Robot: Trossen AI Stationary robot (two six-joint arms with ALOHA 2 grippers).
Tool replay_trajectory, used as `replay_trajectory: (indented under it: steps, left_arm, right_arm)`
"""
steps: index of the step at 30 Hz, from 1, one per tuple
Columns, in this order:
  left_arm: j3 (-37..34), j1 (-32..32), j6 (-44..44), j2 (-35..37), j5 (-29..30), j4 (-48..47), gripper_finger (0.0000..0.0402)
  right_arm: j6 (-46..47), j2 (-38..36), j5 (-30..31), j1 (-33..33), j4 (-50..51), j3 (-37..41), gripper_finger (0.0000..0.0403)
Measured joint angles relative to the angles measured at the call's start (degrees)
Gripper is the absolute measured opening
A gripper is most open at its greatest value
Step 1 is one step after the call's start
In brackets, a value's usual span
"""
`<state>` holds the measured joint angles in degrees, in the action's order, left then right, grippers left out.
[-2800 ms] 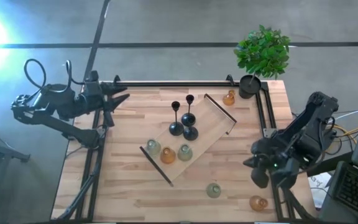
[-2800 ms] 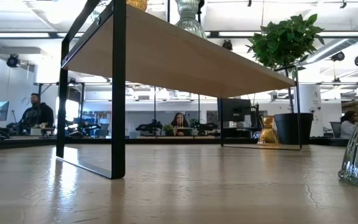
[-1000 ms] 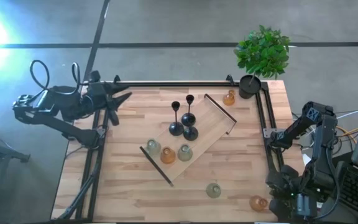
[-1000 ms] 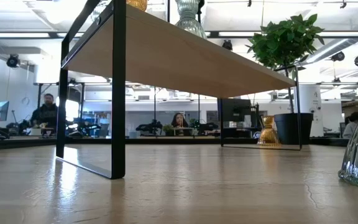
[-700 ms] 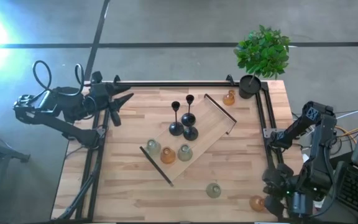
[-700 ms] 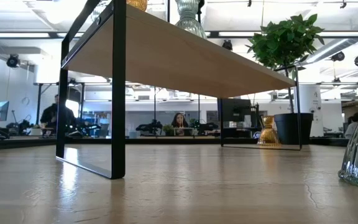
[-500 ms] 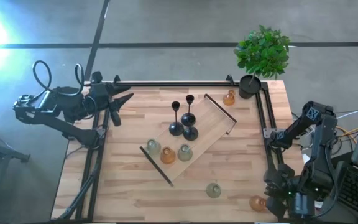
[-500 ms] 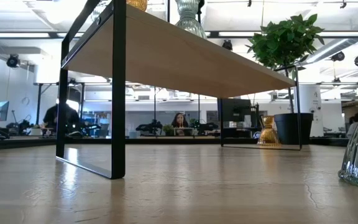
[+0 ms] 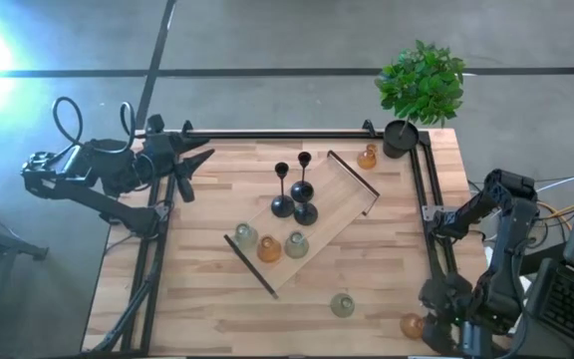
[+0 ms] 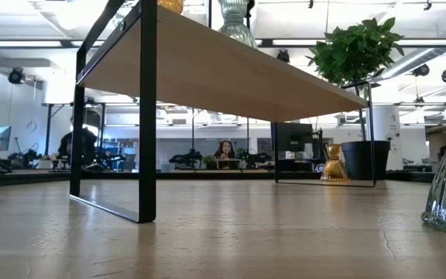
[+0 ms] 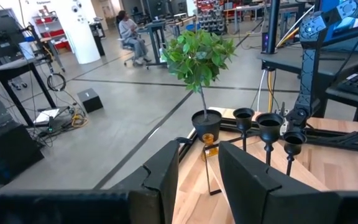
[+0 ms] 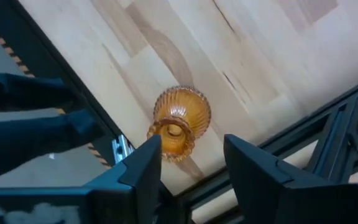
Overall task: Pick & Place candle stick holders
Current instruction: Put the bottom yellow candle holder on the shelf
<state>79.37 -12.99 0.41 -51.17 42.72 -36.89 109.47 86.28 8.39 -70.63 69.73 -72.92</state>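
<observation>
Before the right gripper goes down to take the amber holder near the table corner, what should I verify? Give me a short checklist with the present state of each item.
1. Right gripper fingers open: ok, the gap shows in the right wrist view.
2. Amber holder between the finger line: ok, roughly centred.
3. Amber holder upright on the table: ok.
4. No other object close beside it: ok; the green holder stands apart.
5. Black frame rail clear of the fingers: cannot tell, it runs close.
6. Left gripper away, at the far left corner: ok.
</observation>
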Motion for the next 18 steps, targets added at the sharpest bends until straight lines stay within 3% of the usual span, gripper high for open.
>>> replay_trajectory:
  steps: [6, 10, 18]
  left_arm:
    - [-0.01, -0.01, -0.24, -0.05, -0.02, 0.03, 0.0119]
    - [-0.01, 0.00, -0.50, -0.05, -0.02, 0.01, 0.0119]
    - [-0.01, 0.01, -0.60, -0.05, -0.02, 0.01, 0.0119]
  right_arm:
    - [-1.41, 0.04, -5.37, 0.02, -0.28, 0.76, 0.0207]
    - [-2.05, 0.04, -5.46, 0.22, -0.86, 1.93, 0.0222]
    - [-6.20, 0.06, -5.83, 2.03, -8.41, 6.07, 0.0216]
